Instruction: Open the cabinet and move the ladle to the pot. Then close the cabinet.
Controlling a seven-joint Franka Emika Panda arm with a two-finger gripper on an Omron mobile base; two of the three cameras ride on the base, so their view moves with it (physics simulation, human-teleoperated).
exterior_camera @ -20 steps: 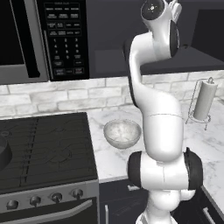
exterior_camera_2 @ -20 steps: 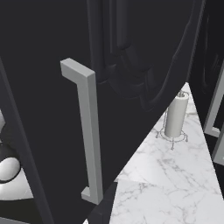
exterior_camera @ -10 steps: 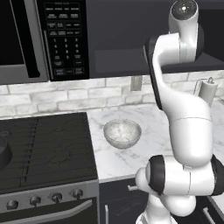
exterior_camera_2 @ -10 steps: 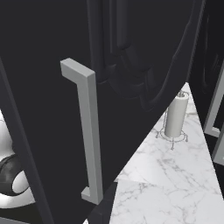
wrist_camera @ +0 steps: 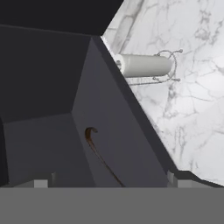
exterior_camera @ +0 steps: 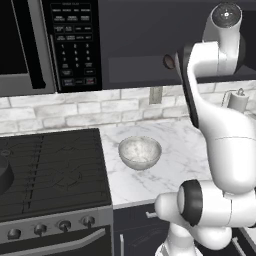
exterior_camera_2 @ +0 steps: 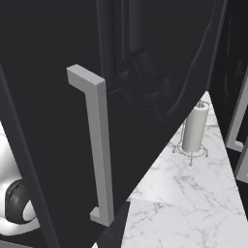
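the cabinet (exterior_camera_2: 145,72) door stands swung open, filling the near part of the right base view, its curved panel dark and its long silver handle (exterior_camera_2: 97,145) upright on the face. past the door's lower edge the white marble counter (exterior_camera_2: 193,203) shows, with a paper towel roll (exterior_camera_2: 195,129) standing in a wire holder well behind.

in the hand view the camera looks into the open cabinet (wrist_camera: 52,109). the ladle (wrist_camera: 98,155) lies on the dark inner surface, its cup curled at the far end and its thin handle running toward the jaws (wrist_camera: 109,183). the two tips show at the bottom of that view, one at each side, set wide apart; the near end of the ladle's handle lies between them but whether it touches either cannot be told. beside the cabinet edge the towel roll (wrist_camera: 144,65) appears on its side, since the view is rolled, over the marble.

in the left base view the arm (exterior_camera: 220,125) rises at right and reaches up to the cabinet level. a pale speckled bowl (exterior_camera: 140,151) sits on the counter (exterior_camera: 175,160) just right of the black stove (exterior_camera: 50,170). at the stove's left edge a sliver of the dark pot (exterior_camera: 4,175) shows. the microwave (exterior_camera: 50,45) hangs above the stove, keypad on its right.
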